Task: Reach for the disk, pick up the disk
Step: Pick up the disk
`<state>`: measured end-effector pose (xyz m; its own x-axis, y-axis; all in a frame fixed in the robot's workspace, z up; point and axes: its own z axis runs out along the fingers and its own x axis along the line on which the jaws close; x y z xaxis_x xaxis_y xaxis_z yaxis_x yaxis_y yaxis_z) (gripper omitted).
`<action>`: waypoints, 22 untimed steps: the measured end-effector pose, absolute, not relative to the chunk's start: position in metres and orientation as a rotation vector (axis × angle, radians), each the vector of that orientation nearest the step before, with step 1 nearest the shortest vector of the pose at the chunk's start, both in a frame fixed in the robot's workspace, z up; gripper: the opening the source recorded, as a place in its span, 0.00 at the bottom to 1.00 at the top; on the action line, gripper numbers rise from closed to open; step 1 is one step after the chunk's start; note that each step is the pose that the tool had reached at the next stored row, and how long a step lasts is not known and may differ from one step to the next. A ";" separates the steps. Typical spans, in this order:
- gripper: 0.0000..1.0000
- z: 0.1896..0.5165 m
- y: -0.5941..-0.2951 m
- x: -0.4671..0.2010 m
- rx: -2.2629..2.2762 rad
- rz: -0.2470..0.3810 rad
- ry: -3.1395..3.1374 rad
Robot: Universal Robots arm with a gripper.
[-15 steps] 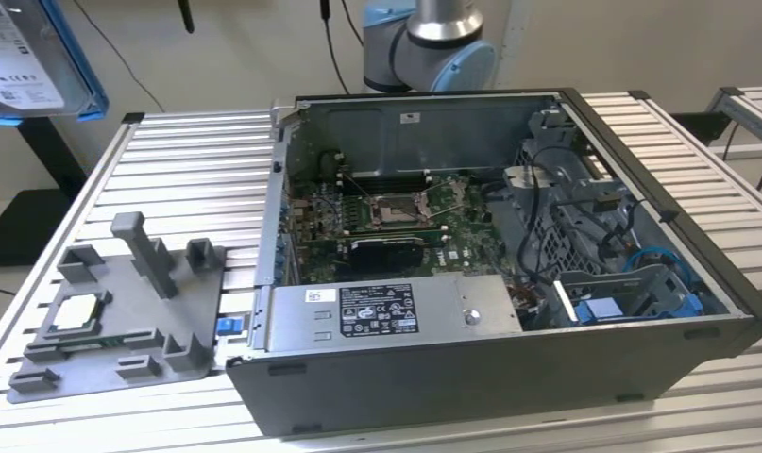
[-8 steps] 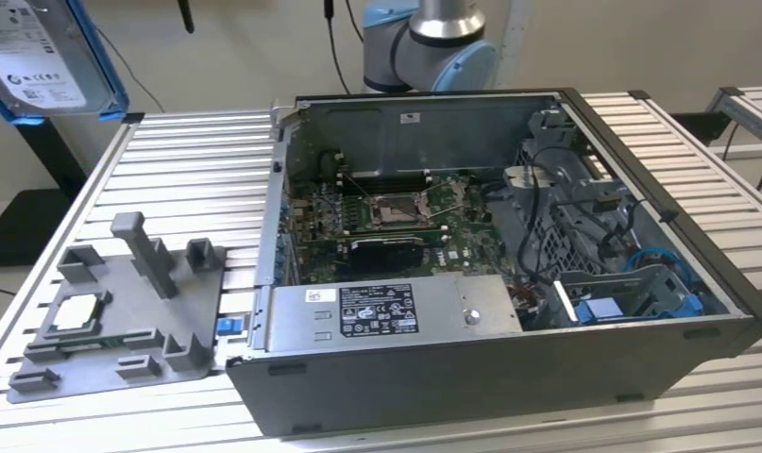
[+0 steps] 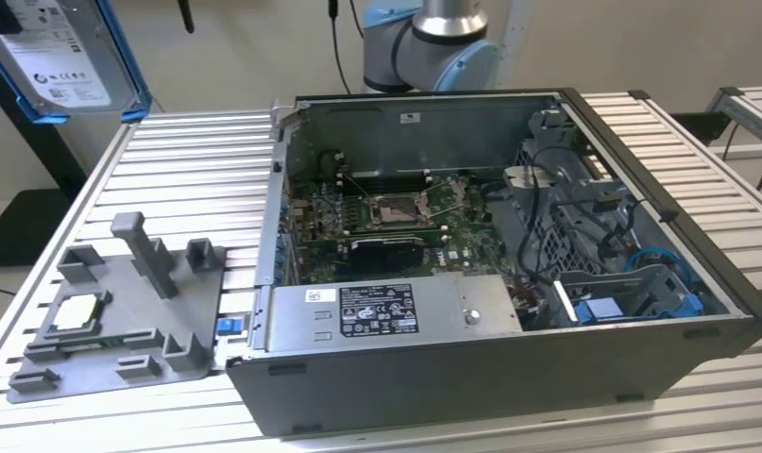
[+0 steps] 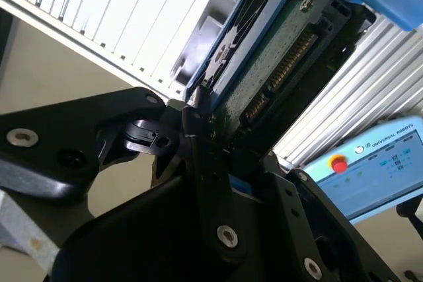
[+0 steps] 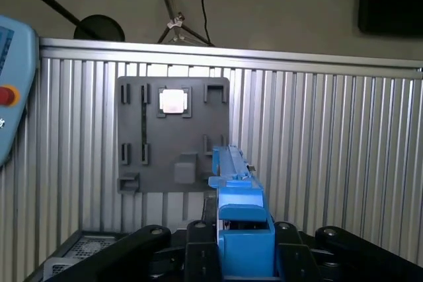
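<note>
Exterior view: the disk [image 3: 56,52] hangs in the air at the exterior view's left, label showing.
Lower down on a slatted metal table [image 3: 179,170] sit a grey stand [image 3: 185,297] carrying a chip [image 3: 78,310], then an open computer case [image 3: 482,377]. The second wrist view adds the disk's green circuit side, pinched between the gripper [image 4: 221,140] fingers, with pale floor [image 4: 59,64] beyond the table edge. The first wrist view shows its blue frame edge-on above the stand.

Open air between hand [image 5: 244,255] and stand [image 5: 158,143]
</note>
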<state>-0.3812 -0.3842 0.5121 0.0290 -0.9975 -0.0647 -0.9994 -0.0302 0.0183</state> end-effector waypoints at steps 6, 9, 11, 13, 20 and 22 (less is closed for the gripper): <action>0.00 0.512 -0.384 -0.364 -2.230 0.092 2.165; 0.00 0.512 -0.384 -0.356 -2.231 0.093 2.165; 0.00 0.512 -0.384 -0.350 -2.231 0.093 2.165; 0.00 0.512 -0.384 -0.345 -2.231 0.093 2.165; 0.00 0.512 -0.384 -0.323 -2.231 0.093 2.166; 0.00 0.512 -0.384 -0.316 -2.231 0.093 2.166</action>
<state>-0.3158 -0.3842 0.5121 0.0289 -0.9975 -0.0647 -0.9994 -0.0302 0.0193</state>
